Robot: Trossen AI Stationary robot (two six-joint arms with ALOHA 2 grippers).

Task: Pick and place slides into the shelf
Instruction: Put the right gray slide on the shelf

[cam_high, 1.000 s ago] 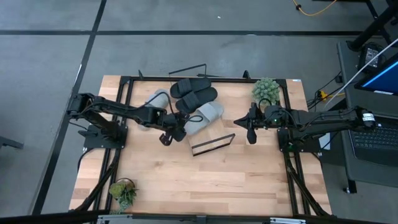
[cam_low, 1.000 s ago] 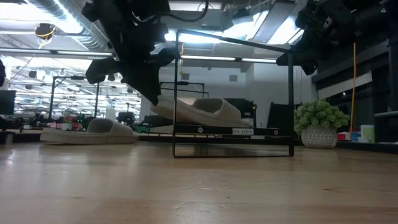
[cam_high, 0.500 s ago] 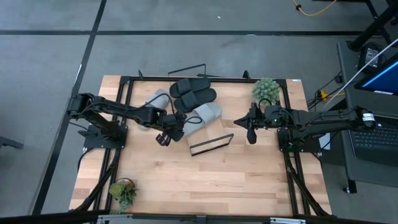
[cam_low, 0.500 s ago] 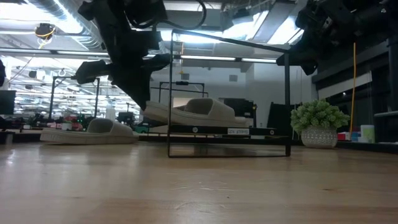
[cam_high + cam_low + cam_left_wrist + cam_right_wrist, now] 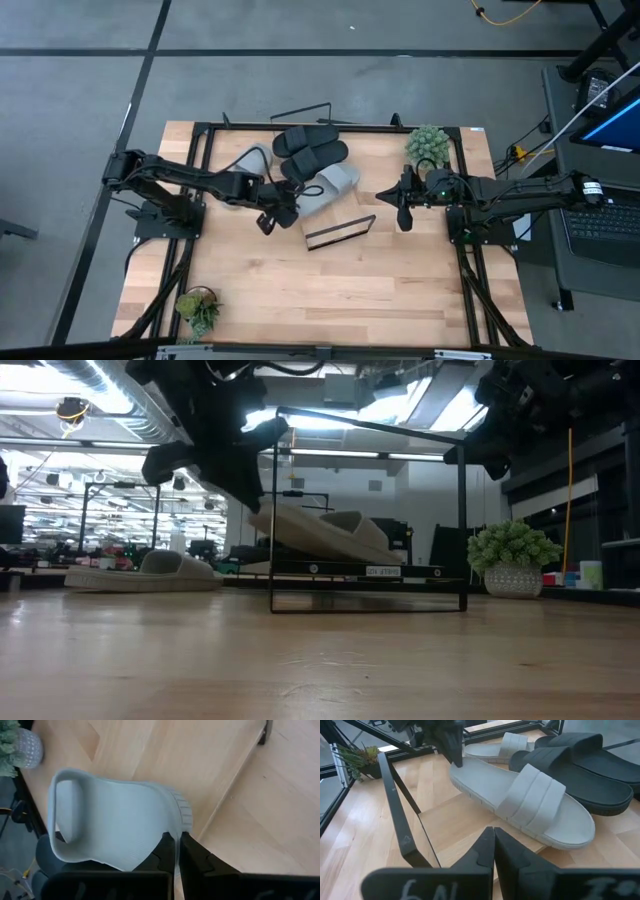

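Note:
My left gripper [image 5: 272, 218] is shut on the heel end of a light grey slide [image 5: 326, 188], which lies tilted over the slanted wood shelf [image 5: 348, 216]. Two black slides [image 5: 310, 140] [image 5: 318, 157] lie side by side just beyond it, toward the table's far edge. The second grey slide [image 5: 252, 160] lies flat on the table to the left. My right gripper [image 5: 403, 218] is shut and empty, hovering right of the shelf. My left gripper pinches the grey slide's heel rim [image 5: 170, 827] between its two fingers. It comes slanting down from the table's left side. The heel [image 5: 459, 770] is raised clear, and the toe end [image 5: 570, 832] rests on the shelf board, so the slide tilts.
The shelf's black wire frame [image 5: 370, 425] stands over the board, with its dark front edge [image 5: 340, 232] toward the near side. A potted plant [image 5: 427, 145] stands at the far right. Another plant [image 5: 198, 305] stands at the near left.
My left gripper dipped a little toward the table's left, then came back and rose. The grey slide's heel end is now higher than before, while its toe end has stayed on the shelf, so it tilts more steeply.

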